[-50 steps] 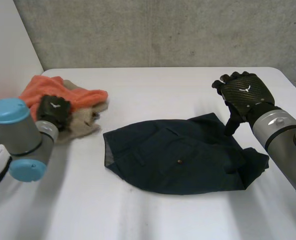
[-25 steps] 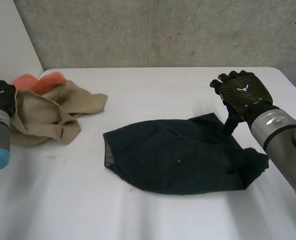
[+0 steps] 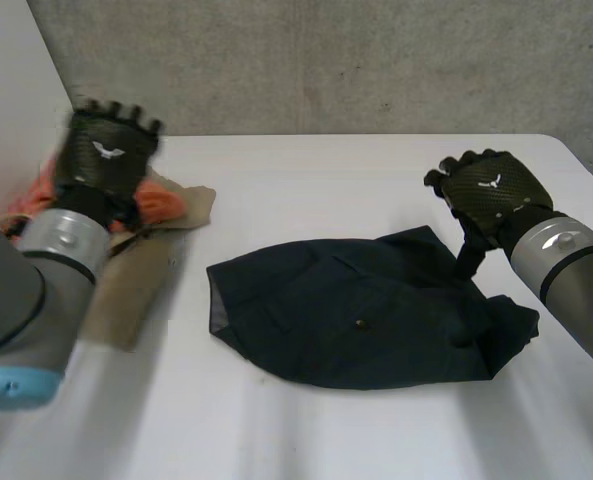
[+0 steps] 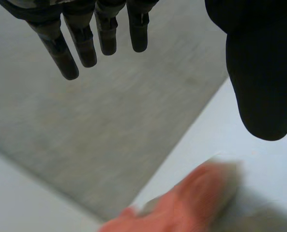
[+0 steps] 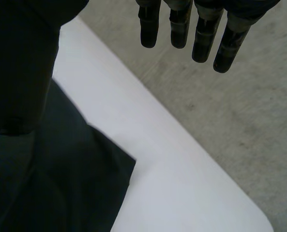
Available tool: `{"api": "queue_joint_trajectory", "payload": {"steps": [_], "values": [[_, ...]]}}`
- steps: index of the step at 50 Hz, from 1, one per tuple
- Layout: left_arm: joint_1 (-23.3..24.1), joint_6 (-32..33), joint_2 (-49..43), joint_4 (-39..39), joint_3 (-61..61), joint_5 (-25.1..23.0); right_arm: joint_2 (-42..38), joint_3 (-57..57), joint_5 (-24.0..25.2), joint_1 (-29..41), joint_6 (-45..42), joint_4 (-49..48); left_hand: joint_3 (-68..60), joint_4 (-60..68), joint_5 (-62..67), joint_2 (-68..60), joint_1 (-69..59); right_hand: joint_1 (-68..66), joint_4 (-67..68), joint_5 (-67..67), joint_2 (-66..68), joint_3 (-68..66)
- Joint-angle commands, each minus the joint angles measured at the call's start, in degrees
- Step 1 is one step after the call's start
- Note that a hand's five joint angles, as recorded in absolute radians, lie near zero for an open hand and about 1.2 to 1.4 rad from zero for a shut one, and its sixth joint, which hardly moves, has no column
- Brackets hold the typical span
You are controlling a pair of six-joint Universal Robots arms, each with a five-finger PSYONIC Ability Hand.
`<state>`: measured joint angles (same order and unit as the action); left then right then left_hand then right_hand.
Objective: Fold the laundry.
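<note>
A dark navy garment (image 3: 356,320) lies crumpled in the middle of the white table (image 3: 306,180). My right hand (image 3: 491,195) hovers open over its far right corner, thumb pointing down at the cloth. In the right wrist view its fingers (image 5: 182,26) are straight and the dark garment (image 5: 61,183) lies under the thumb. At the left, a tan cloth (image 3: 126,290) and an orange cloth (image 3: 161,200) lie in a pile. My left hand (image 3: 106,150) is raised above that pile, open and empty. In the left wrist view, straight fingers (image 4: 80,43) stand above the orange cloth (image 4: 182,203).
A grey concrete wall (image 3: 326,60) runs behind the table's far edge. A white panel (image 3: 16,80) stands at the far left. Bare table lies in front of the dark garment and between the two cloth heaps.
My left hand has let go of the tan cloth, opened and risen above the pile. The tan cloth now trails toward the front. The right hand has barely moved.
</note>
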<state>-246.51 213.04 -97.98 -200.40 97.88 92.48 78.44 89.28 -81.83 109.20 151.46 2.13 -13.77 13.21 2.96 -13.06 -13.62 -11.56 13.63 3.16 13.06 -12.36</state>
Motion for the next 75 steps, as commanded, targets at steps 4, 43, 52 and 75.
{"api": "queue_joint_trajectory", "payload": {"steps": [4,43,52,75], "values": [[9.5,-7.9,-9.6,8.6,-1.4,-5.0,-0.3,0.2,3.2,0.2,-9.8,13.6,0.5,0.0,0.3,-0.2,0.4,1.6,-3.6,-3.2,-3.1,2.4],[7.5,-8.1,-9.2,7.4,-0.9,-2.1,-5.7,1.7,-3.8,-15.2,-28.0,1.8,1.7,-1.1,-0.9,1.0,1.6,-68.4,66.4,66.8,66.9,-67.6],[7.5,-8.2,-9.2,7.6,-0.8,-2.0,-9.0,-5.9,-9.4,-12.6,-26.7,0.1,1.9,-1.3,-1.1,1.2,1.7,1.6,-3.6,-3.2,-3.1,2.4],[7.0,-8.2,-6.9,7.6,-1.0,-2.0,-10.5,-5.1,-3.5,18.1,-8.0,6.0,2.0,-1.5,-1.2,1.3,1.9,1.6,-3.6,-3.2,-3.1,2.4]]}}
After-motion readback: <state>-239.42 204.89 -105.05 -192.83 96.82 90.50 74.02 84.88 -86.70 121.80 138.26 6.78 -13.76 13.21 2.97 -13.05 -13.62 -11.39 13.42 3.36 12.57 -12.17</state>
